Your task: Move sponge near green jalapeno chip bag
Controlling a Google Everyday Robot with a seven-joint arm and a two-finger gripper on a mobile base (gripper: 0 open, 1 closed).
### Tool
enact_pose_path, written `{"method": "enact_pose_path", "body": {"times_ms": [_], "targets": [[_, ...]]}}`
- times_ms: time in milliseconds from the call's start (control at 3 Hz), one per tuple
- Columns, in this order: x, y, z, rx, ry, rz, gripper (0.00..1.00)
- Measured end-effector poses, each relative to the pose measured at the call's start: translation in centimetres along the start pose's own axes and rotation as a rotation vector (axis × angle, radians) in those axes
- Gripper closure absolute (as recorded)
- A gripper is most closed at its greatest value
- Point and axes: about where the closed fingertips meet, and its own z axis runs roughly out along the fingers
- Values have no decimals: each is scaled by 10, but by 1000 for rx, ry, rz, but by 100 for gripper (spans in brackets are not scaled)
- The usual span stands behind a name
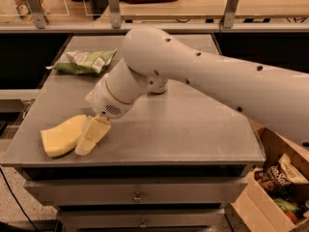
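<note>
The pale yellow sponge (62,136) lies flat near the front left corner of the grey table (183,129). The green jalapeno chip bag (86,62) lies at the back left of the table, well apart from the sponge. My gripper (91,137) hangs from the white arm (203,76) and points down to the front left. Its yellowish fingers (95,133) rest right against the sponge's right edge, low over the table.
A cardboard box (280,182) with snack bags stands on the floor at the right of the table. A wooden counter with metal posts (114,5) runs behind the table. Drawers sit under the table's front edge.
</note>
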Motion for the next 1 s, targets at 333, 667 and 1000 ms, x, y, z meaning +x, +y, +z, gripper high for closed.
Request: {"method": "enact_pose_path", "body": {"times_ms": [333, 667, 1000], "targets": [[0, 0, 6, -15, 18, 6, 33], [-4, 1, 8, -16, -8, -11, 56], [-5, 2, 9, -18, -6, -15, 80]]}}
